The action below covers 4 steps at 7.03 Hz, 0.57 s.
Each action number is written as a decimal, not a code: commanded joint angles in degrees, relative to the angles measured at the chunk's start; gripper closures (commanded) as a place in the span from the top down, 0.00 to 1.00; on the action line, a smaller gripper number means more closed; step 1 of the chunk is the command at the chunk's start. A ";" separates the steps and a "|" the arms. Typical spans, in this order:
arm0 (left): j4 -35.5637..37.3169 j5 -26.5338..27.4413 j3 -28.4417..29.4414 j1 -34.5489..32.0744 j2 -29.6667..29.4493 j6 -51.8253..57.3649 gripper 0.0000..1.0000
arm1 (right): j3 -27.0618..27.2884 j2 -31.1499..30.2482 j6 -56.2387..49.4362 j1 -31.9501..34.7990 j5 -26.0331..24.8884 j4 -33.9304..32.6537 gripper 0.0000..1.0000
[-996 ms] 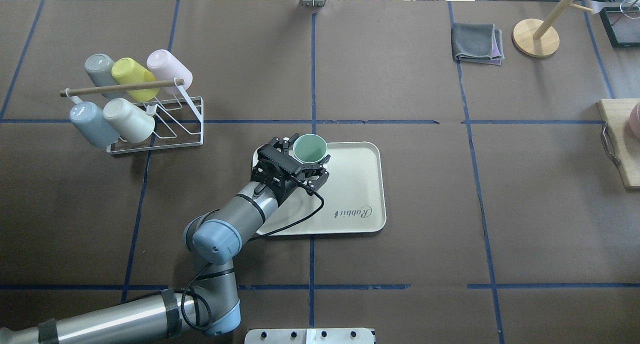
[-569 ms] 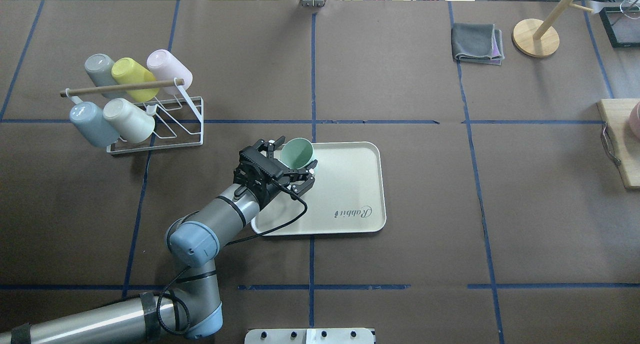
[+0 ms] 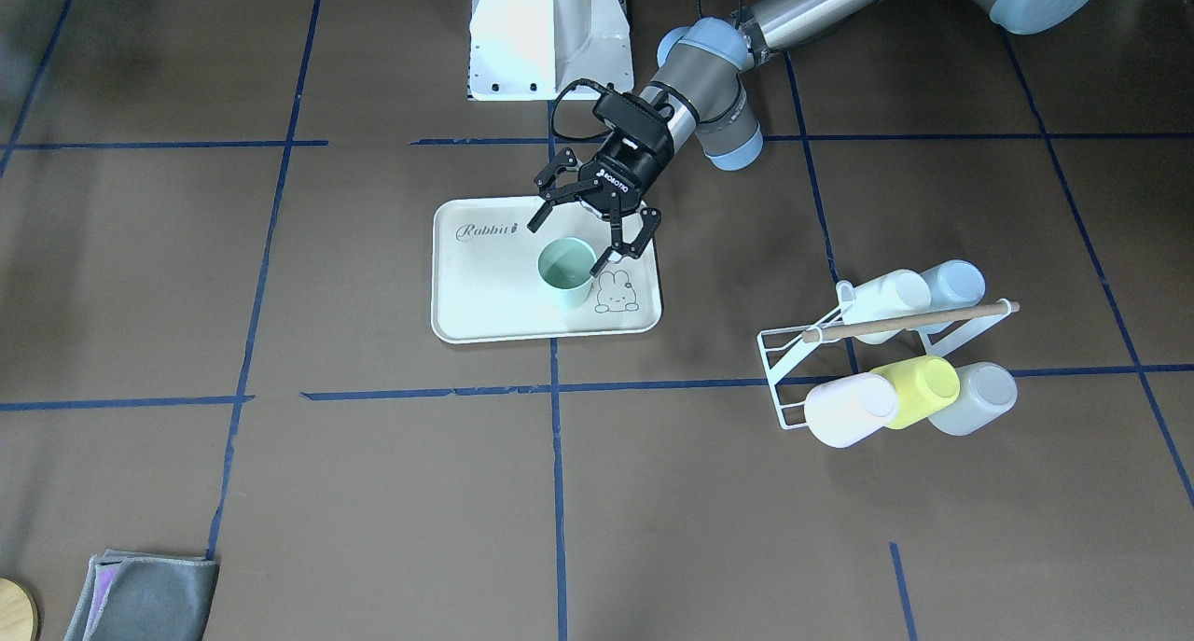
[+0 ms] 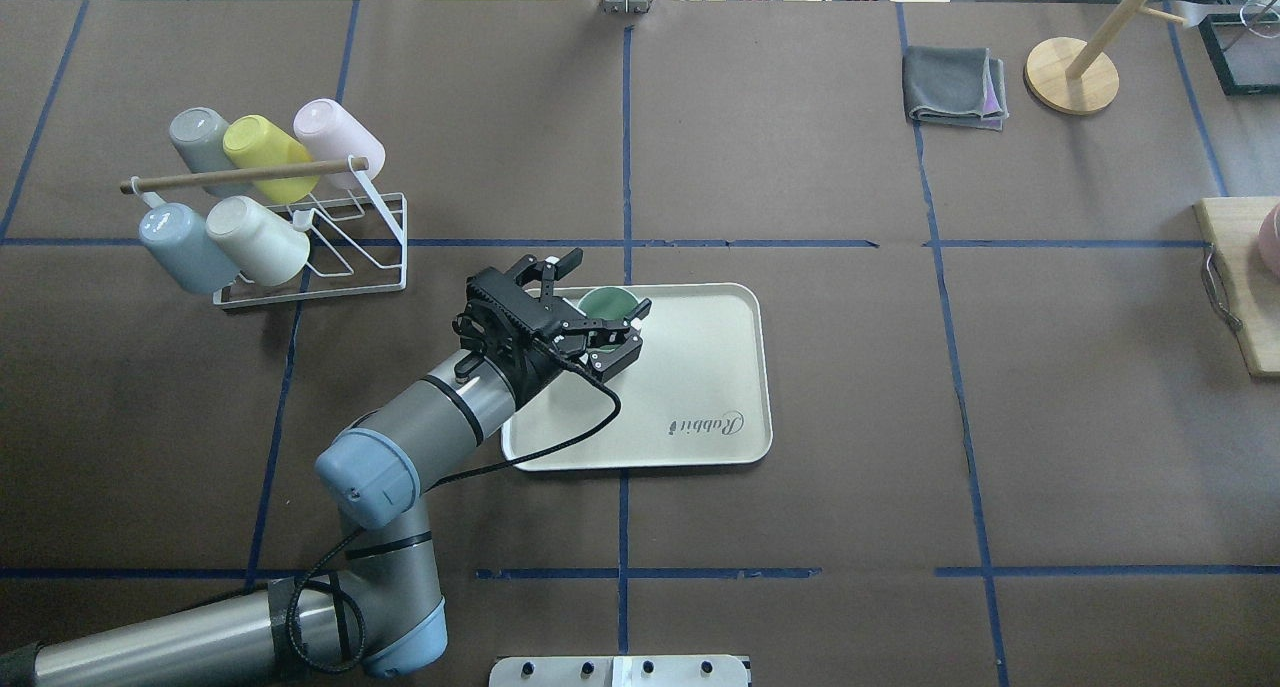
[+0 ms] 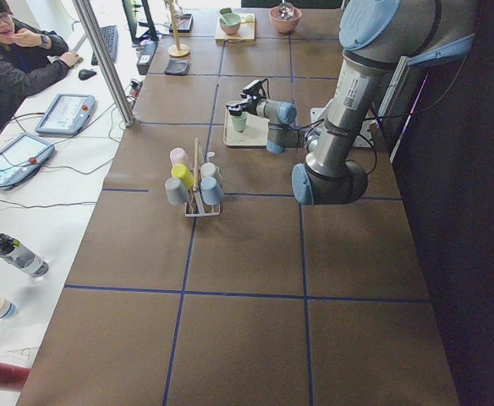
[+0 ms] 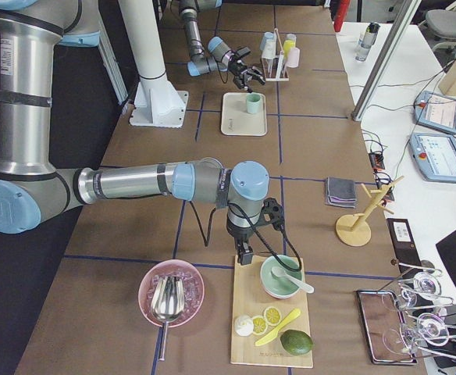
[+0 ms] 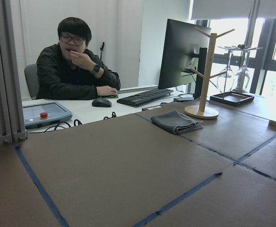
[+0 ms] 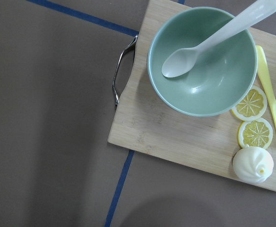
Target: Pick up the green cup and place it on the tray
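The green cup (image 3: 566, 272) stands upright on the cream tray (image 3: 485, 291), beside the rabbit drawing. In the overhead view the cup (image 4: 600, 304) is partly hidden under my left gripper (image 4: 606, 289), near the tray's (image 4: 700, 367) far edge. My left gripper (image 3: 570, 242) is open, its fingers spread on either side of the cup's rim and a little above it, holding nothing. My right gripper (image 6: 244, 251) shows only in the exterior right view, over a wooden board's edge; it is open.
A white wire rack (image 4: 310, 257) with several tilted cups, one yellow (image 4: 262, 147), stands left of the tray. A grey cloth (image 4: 955, 87) and a wooden stand (image 4: 1070, 75) are at the far right. The wooden board (image 8: 176, 127) carries a green bowl (image 8: 209, 80).
My left arm rose and left the cup standing on the tray. The jaws have opened and now stand spread above the cup.
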 commanded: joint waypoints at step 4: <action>22.94 -12.19 -9.68 -8.02 0.21 -0.35 0.99 | 0.09 0.31 0.07 0.00 0.00 0.00 1.00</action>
